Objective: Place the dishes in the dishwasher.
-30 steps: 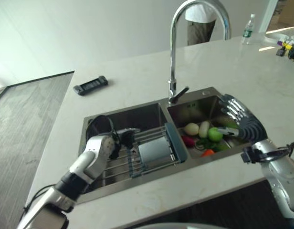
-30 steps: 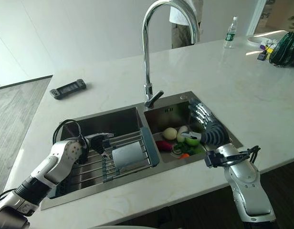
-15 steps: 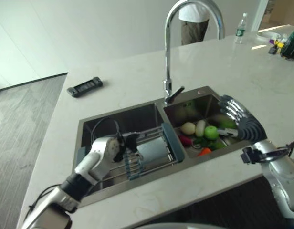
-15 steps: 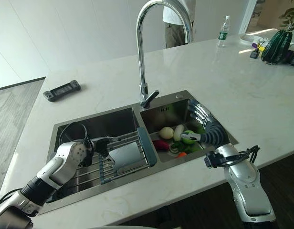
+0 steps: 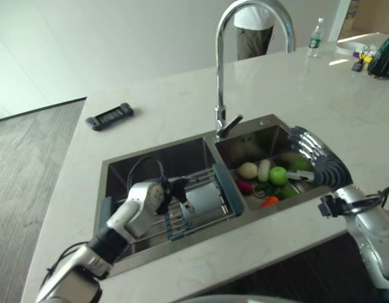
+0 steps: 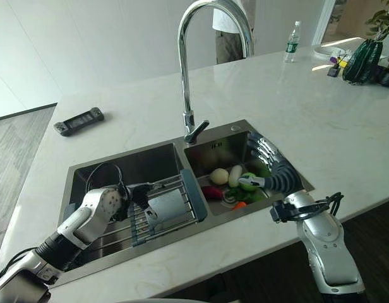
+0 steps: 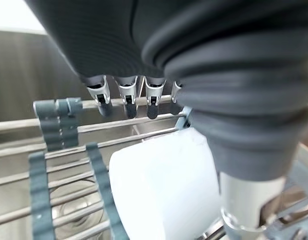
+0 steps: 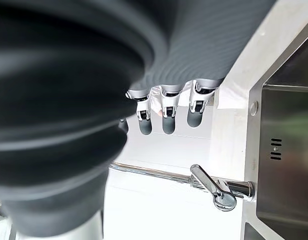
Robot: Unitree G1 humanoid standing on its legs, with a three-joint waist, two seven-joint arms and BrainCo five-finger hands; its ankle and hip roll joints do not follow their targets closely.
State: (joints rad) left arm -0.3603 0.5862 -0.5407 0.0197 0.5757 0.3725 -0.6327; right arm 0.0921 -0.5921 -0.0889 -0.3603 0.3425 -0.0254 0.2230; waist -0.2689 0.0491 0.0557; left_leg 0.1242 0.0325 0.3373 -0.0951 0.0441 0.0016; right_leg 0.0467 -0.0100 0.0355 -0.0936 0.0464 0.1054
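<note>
- A white, smooth-sided cup [image 6: 167,206] is being seen lying on its side on the grey wire drying rack [image 6: 182,187], which is resting inside the left basin of the stainless steel double sink [image 6: 77,170].
- The left hand [image 6: 139,194] is being held at the cup, fingers relaxed over the rack bars, nothing being gripped.
- The right hand [image 6: 270,167] is being held above the sink's right basin, over the vegetables [image 6: 235,183], fingers extended.
- A black remote [image 6: 79,120] is being seen on the counter, well behind the sink.

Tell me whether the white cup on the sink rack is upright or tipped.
Tipped: the white cup lies on its side across the rack's bars, beside the left hand.
</note>
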